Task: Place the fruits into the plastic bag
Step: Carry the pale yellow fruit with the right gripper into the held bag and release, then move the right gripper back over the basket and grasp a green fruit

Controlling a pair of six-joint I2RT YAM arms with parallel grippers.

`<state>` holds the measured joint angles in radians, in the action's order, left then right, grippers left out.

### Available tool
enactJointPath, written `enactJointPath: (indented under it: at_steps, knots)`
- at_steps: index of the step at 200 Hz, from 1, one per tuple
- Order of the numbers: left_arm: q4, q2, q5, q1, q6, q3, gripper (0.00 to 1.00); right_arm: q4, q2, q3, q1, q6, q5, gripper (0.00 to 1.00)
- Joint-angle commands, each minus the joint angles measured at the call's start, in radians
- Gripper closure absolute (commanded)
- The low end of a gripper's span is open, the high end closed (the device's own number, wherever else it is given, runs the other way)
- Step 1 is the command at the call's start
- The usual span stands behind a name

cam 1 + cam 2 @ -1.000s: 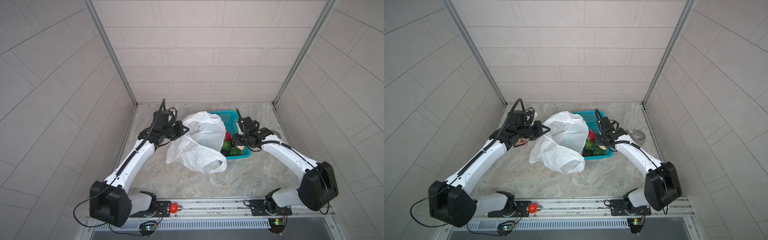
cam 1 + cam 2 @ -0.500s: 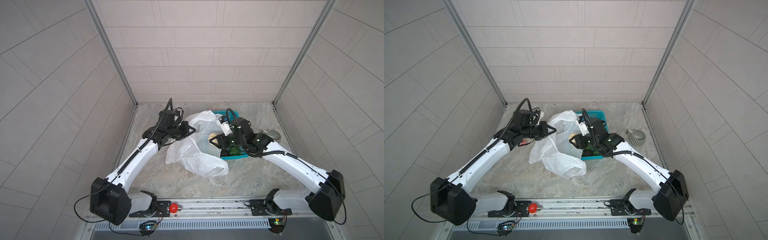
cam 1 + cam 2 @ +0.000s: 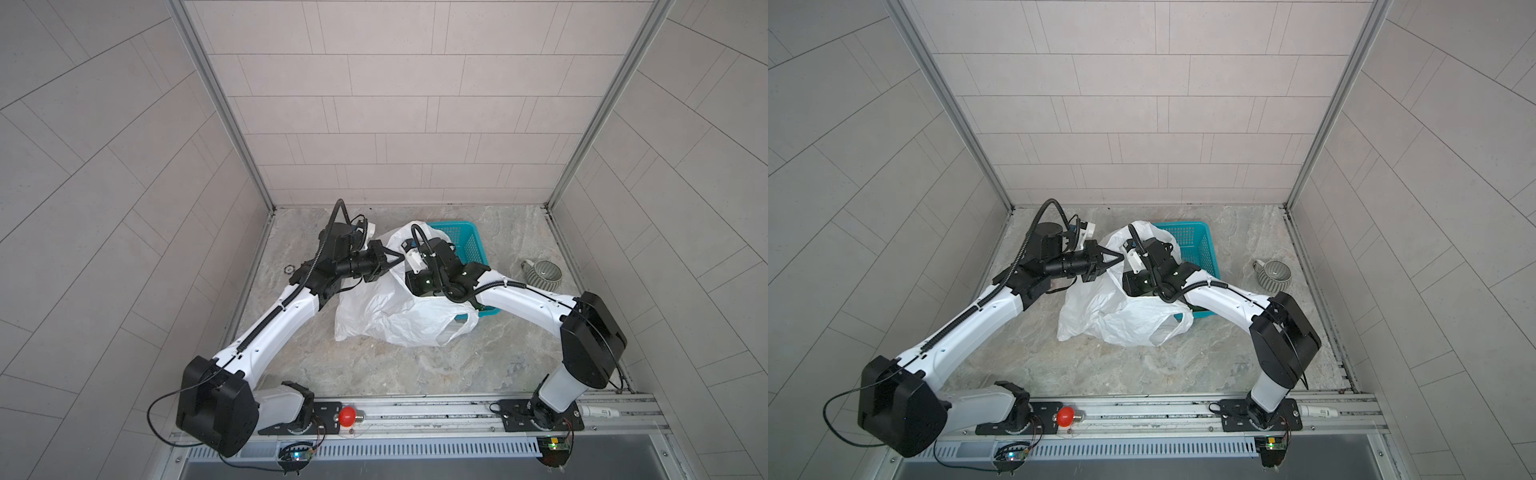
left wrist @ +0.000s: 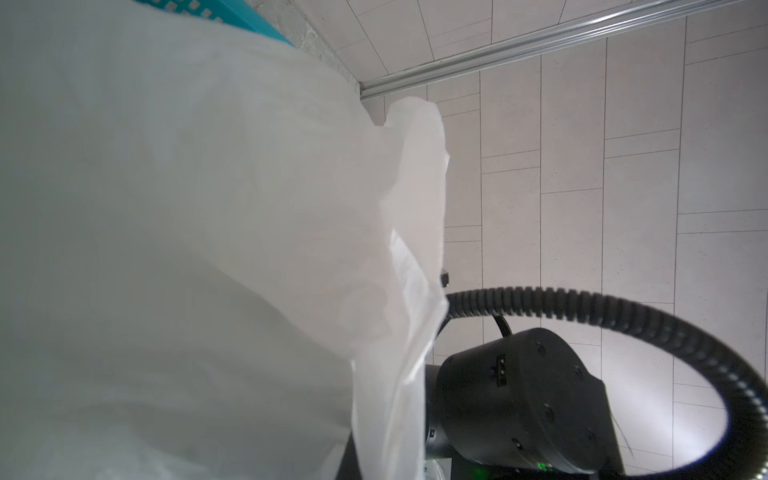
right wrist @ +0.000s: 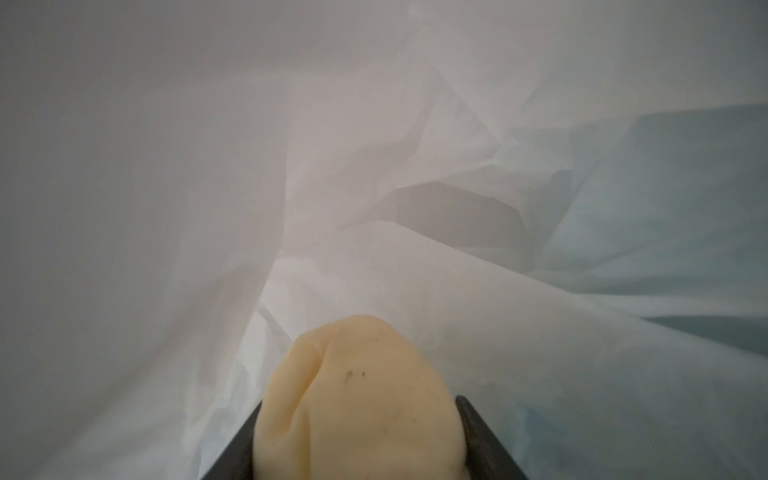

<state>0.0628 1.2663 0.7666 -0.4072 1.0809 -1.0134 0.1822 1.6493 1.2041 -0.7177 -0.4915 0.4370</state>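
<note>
The white plastic bag [image 3: 395,320] [image 3: 1121,320] lies crumpled against the teal basket [image 3: 469,243], its mouth held up. My left gripper [image 3: 395,261] [image 3: 1119,258] is shut on the bag's raised rim; in the left wrist view the bag [image 4: 208,249] covers the jaws. My right arm's wrist [image 3: 432,270] reaches down into the bag's mouth, and its gripper is hidden there in both top views. In the right wrist view the right gripper [image 5: 357,436] is shut on a pale cream-yellow fruit [image 5: 361,399] with white bag film all around. The other fruits are hidden.
A grey striped cup [image 3: 542,274] [image 3: 1273,275] stands on the floor right of the basket. A red bulb [image 3: 348,417] and a white tube [image 3: 598,412] lie on the front rail. Tiled walls close in the left, back and right sides.
My right gripper has left the basket with the cream-yellow fruit, moved left and gone down into the bag's mouth. My left gripper has shifted right and farther back, still holding the rim.
</note>
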Motion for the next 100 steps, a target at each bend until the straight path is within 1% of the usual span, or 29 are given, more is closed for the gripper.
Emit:
enactJointPath:
  at_steps: [1, 28, 29, 31, 35, 72, 100]
  knots:
    - [-0.023, -0.005, 0.014, -0.004, 0.003, 0.014, 1.00, 0.015, -0.023, 0.000, -0.006, 0.003, -0.040, 0.39]
    - [-0.018, 0.012, 0.017, -0.004, -0.012, 0.026, 1.00, 0.064, -0.072, -0.003, -0.002, 0.056, -0.115, 0.32]
    - [-0.017, 0.013, 0.017, -0.004, -0.013, 0.027, 1.00, 0.065, -0.073, -0.002, -0.003, 0.058, -0.118, 0.31]
    - [-0.018, 0.013, 0.018, -0.003, -0.014, 0.028, 1.00, 0.068, -0.076, -0.004, -0.001, 0.059, -0.122, 0.25]
    - [-0.017, 0.016, 0.018, -0.003, -0.016, 0.029, 1.00, 0.070, -0.082, -0.004, 0.000, 0.063, -0.127, 0.23]
    - [-0.011, 0.030, 0.016, -0.002, -0.031, 0.045, 1.00, 0.080, -0.119, -0.025, 0.040, 0.062, -0.121, 0.20]
    - [0.016, 0.037, 0.005, 0.003, -0.052, 0.053, 1.00, 0.095, -0.144, -0.030, 0.053, 0.073, -0.120, 0.21]
